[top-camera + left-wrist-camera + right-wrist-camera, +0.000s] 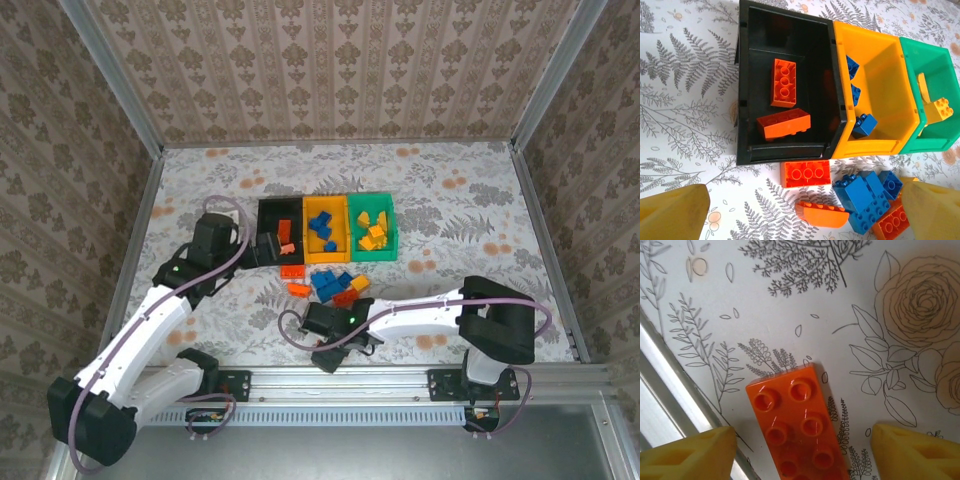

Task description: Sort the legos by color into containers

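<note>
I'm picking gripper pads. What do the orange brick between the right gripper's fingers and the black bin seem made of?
Orange brick: hard moulded plastic, glossy, by the bright highlights on its studs. Black bin: probably rigid plastic too, smooth with a duller sheen on its walls.

Three joined bins sit in a row. The black bin [785,15], at 9 o'clock, holds two red-orange bricks [783,82]. The orange-yellow bin [885,85], centre, holds blue bricks [863,125]. The green bin [940,65], at 3 o'clock, holds yellow bricks [942,108]. A loose heap [865,195] of blue and red-orange pieces lies at the row's 6 o'clock. A separate red-orange brick [800,430] lies flat, studs up.
</note>
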